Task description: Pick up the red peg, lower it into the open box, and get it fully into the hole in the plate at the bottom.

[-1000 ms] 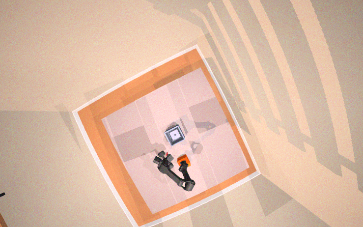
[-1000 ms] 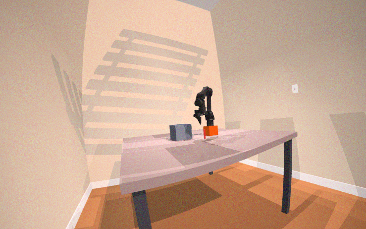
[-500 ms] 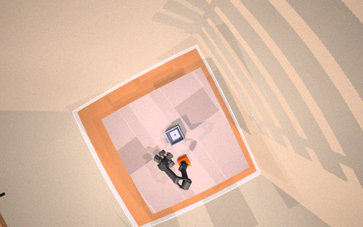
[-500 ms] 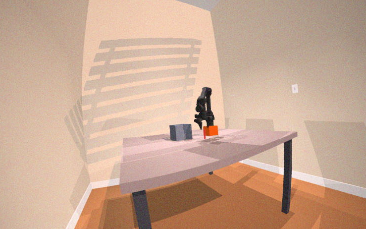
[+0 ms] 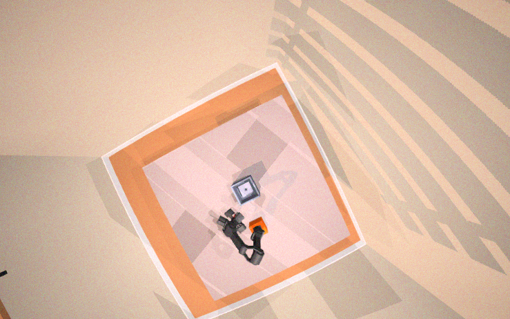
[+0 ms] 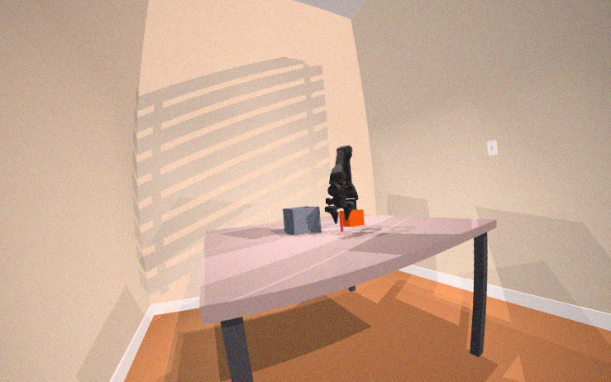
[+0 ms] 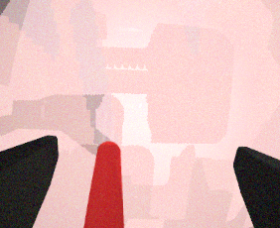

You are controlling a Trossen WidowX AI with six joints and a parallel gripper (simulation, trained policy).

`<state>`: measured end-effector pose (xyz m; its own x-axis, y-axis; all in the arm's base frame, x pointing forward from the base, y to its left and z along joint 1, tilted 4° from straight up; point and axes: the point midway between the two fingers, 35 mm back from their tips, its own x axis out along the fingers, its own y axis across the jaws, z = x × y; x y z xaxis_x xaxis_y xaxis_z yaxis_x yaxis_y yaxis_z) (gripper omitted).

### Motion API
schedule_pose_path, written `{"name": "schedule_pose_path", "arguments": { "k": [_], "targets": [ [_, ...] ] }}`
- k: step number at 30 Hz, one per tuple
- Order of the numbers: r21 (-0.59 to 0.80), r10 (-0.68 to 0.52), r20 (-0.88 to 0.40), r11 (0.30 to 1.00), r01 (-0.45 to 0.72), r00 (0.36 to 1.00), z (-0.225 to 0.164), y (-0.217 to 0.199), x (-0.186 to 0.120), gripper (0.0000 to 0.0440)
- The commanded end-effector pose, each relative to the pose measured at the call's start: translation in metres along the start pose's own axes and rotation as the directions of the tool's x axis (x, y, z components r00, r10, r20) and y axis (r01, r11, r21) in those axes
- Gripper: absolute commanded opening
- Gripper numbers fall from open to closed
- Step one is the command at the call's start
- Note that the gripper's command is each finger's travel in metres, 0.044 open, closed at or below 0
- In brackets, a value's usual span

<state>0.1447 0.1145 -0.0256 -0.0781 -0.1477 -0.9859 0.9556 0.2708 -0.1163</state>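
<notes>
The red peg (image 6: 341, 225) (image 7: 106, 188) stands about upright on the table (image 5: 316, 221) (image 6: 260, 273). My gripper (image 5: 234, 215) (image 6: 341, 222) (image 7: 149, 153) is open and low over the table, with its fingers on either side of the peg. In the wrist view the peg is between the fingertips, nearer the left one, with a gap on both sides. In the top view the hand hides most of the peg. The open grey-blue box (image 5: 236, 195) (image 6: 298, 222) stands a short way from the hand. The pale plate (image 5: 242, 192) with a small dark hole shows at its bottom.
An orange block (image 5: 255, 222) (image 6: 355, 217) is at the base of the arm, close beside the hand and on the side away from the box in the exterior view. Striped and blocky shadows fall over the table and walls.
</notes>
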Motion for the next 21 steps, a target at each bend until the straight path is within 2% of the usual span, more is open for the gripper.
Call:
{"name": "schedule_pose_path", "arguments": {
  "k": [1,12,14,15,21],
  "targets": [
    [-0.002,-0.001,0.009,1.0,0.001,1.0,-0.001,0.001,0.011,0.0313],
    [-0.047,0.031,-0.019,0.998,-0.032,0.999,-0.016,0.015,0.026,0.005],
    [-0.059,0.036,-0.026,0.998,-0.038,0.999,-0.019,0.017,0.028,0.0013],
    [-0.065,0.038,-0.029,0.997,-0.04,0.999,-0.02,0.018,0.028,0.0],
    [-0.059,0.075,-0.042,0.995,-0.077,0.996,-0.023,0.027,0.018,0.0]
  ]
}}
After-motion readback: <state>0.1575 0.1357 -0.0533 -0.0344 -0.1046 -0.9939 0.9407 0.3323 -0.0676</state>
